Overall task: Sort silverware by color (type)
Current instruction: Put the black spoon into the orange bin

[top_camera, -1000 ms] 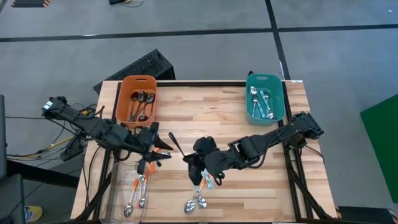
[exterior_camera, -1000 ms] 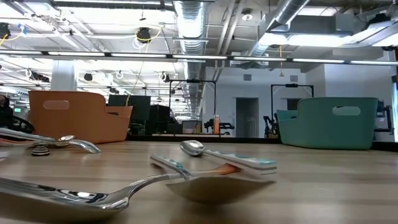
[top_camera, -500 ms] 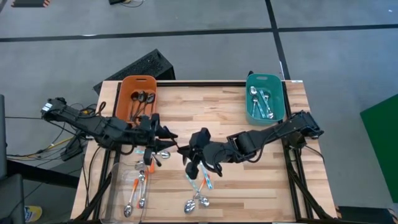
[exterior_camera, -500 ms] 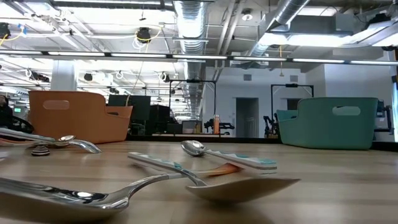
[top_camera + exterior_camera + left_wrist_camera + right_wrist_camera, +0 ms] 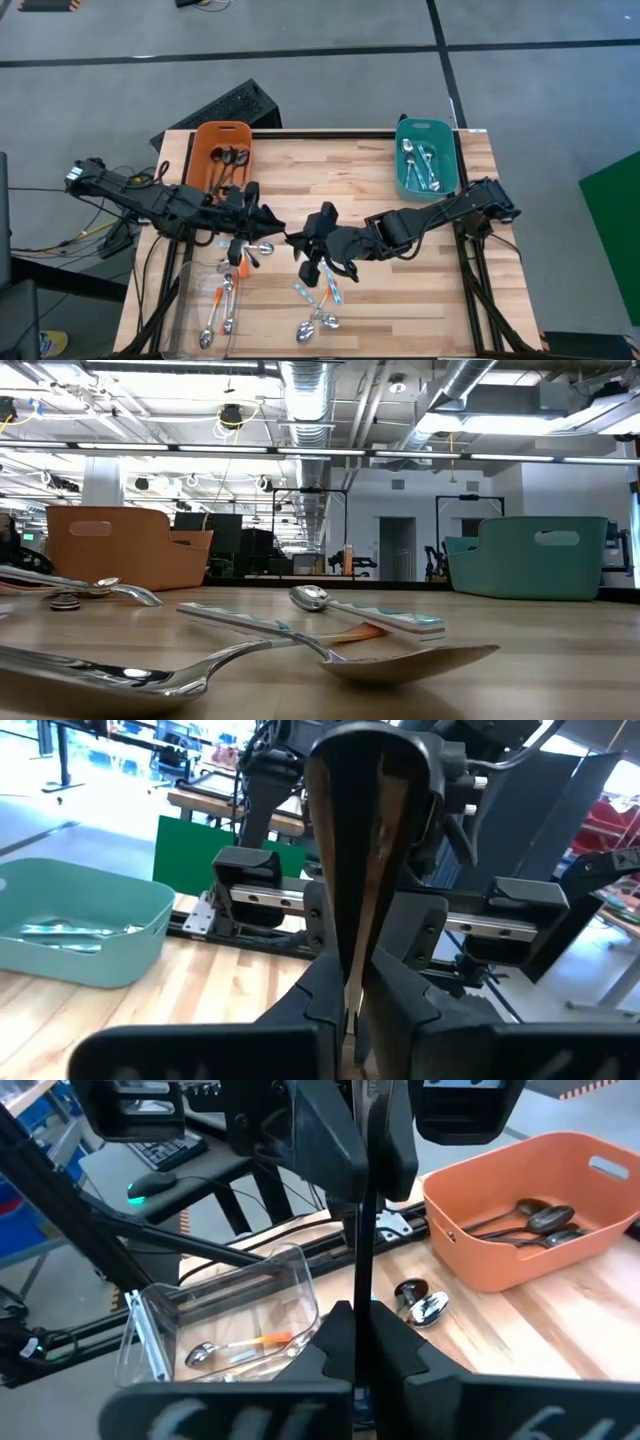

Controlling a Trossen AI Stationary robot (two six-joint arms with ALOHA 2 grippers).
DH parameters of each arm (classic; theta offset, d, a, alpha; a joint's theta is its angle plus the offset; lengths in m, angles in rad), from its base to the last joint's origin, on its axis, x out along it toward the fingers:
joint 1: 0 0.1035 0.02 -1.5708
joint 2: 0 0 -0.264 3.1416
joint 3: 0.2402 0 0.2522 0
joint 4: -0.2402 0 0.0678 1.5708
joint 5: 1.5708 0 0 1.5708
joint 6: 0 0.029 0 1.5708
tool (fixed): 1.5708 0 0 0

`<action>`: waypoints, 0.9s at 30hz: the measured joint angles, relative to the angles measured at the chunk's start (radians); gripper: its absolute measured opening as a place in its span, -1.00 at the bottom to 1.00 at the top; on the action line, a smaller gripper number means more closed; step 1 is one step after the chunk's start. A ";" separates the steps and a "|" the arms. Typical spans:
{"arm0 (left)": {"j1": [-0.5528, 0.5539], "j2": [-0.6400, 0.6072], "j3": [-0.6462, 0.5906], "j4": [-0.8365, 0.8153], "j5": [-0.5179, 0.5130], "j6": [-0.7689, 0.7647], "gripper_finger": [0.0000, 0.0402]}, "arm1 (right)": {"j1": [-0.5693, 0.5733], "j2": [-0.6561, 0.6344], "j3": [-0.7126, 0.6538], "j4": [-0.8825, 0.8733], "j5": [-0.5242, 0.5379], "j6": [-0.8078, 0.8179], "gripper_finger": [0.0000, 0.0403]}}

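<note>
Wooden desk [image 5: 370, 185] with orange bin [image 5: 221, 155] | left end effector [image 5: 282, 236] and right end effector [image 5: 291, 240] both pinching one black spoon [image 5: 364, 1230], below-right of orange bin.

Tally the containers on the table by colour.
Orange bin: 1
Teal bin: 1
Clear tray: 1
Total: 3
</note>
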 joint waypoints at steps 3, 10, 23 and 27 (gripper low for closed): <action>0.008 -0.002 0.000 0.000 0.004 0.007 -0.97 | -0.005 0.000 0.000 0.002 0.002 -0.034 -0.90; 0.015 -0.013 0.000 -0.004 0.037 0.046 -0.98 | -0.022 0.000 0.000 0.006 -0.003 -0.049 -0.90; 0.021 -0.041 0.000 -0.013 0.052 0.054 -0.92 | -0.012 0.000 0.000 0.027 -0.026 -0.018 -0.80; 0.021 -0.084 0.000 -0.084 0.046 0.031 -0.96 | -0.022 0.000 0.000 0.036 -0.025 0.017 -0.57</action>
